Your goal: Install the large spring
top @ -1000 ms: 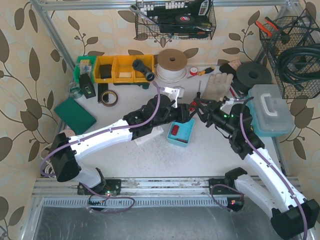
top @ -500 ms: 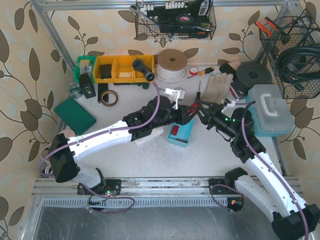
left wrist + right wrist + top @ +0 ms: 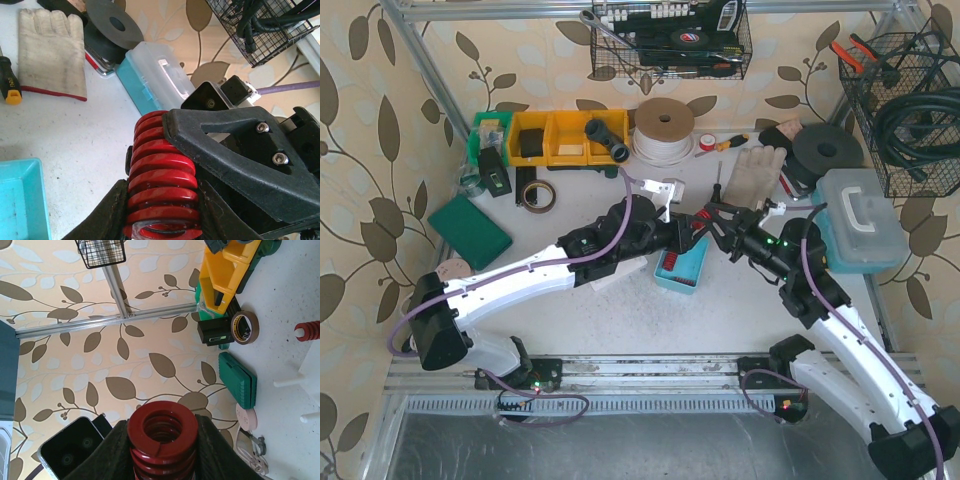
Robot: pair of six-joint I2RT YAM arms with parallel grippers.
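Seen from above, my left arm reaches in from the lower left and my right arm from the lower right. They meet over the middle of the table.

In the last second the left arm's shoulder and elbow have swung outward. The meeting point has drifted slightly toward me and now hangs above the far edge of the blue tray (image 3: 694, 264). The left gripper (image 3: 688, 230) and right gripper (image 3: 712, 222) sit nose to nose with the red spring (image 3: 698, 222) between them. The spring shows more plainly than it did a second ago.

I judge this a handover in mid-air. The spring is off the table, it is not installed yet, and one gripper must let go before the other can carry it anywhere.

The left wrist camera shows the spring side-on, which the overhead view cannot. From left to right there is a work glove (image 3: 50, 52) lying flat, then a pale plastic case (image 3: 155, 75), then the coils. My left fingers are pressed to the lower coils on both sides, gripping them. One black finger (image 3: 235, 165) of the right gripper lies across the upper coils.

The right wrist camera looks down the spring's hollow core, with its own fingers closed snugly against the coils on either side. This view best shows the target area. Toward its right are a tape roll (image 3: 245, 327) and, at the edge, a white stand (image 3: 307, 375) with a second red spring (image 3: 306, 331) sitting on top. In the overhead view my left arm hides most of that stand.
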